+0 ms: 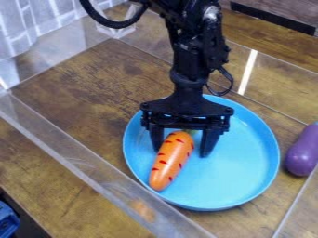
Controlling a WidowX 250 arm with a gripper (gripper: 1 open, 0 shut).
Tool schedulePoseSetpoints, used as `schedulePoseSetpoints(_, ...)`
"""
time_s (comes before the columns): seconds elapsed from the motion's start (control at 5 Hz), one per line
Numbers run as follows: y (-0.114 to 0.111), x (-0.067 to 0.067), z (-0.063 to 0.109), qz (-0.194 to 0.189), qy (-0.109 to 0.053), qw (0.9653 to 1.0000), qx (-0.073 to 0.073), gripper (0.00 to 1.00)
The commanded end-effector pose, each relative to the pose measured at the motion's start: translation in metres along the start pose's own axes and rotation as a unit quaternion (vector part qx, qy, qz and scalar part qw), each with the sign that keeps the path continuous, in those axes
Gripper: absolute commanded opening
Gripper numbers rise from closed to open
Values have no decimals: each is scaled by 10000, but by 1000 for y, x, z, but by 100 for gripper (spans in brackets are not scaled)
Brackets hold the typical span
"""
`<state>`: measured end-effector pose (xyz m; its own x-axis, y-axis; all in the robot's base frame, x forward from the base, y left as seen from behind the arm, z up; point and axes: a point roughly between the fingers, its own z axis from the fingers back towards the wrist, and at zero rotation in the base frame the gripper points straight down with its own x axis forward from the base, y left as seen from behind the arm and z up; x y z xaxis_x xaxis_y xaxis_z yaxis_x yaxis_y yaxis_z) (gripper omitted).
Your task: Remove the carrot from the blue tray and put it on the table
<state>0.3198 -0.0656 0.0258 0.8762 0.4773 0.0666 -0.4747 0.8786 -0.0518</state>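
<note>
The orange carrot [170, 160] lies in the left half of the round blue tray [248, 181], its tip pointing to the lower left. Its upper end sits between the fingers of my black gripper [178, 145], and its leafy top is hidden there. The gripper hangs straight down from the arm, open, with one finger on each side of the carrot. I cannot tell whether the fingers touch it. The tray rests on the dark wood-grain table [87, 93].
A purple eggplant-like object [302, 149] lies on the table just right of the tray. Clear acrylic walls [69, 149] run along the front left and right sides. A black cable loops to the left of the arm at the top.
</note>
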Motion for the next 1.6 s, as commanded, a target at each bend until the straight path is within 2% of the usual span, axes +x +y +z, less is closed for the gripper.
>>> schedulePoseSetpoints(0.0, -2, -3, -2, 123, -72, 9999, -21, 100)
schedulePoseSetpoints(0.2, 2, -6, -6, 327, -81, 9994, 16, 0)
schedulePoseSetpoints(0.4, 4, -3, -3, 504, -133, 9986, 119, 0)
schedulePoseSetpoints(0.6, 9, 5, 10, 672, -290, 9972, 174, 0)
schedulePoseSetpoints(0.8, 12, 15, 26, 763, -409, 9961, 157, 0)
schedulePoseSetpoints(1.0, 15, 26, 45, 842, -559, 9948, 132, 0)
schedulePoseSetpoints(1.2, 36, 36, 71, 906, -708, 9934, 2, 0)
schedulePoseSetpoints(1.4, 64, 41, 95, 977, -768, 9922, -131, 0)
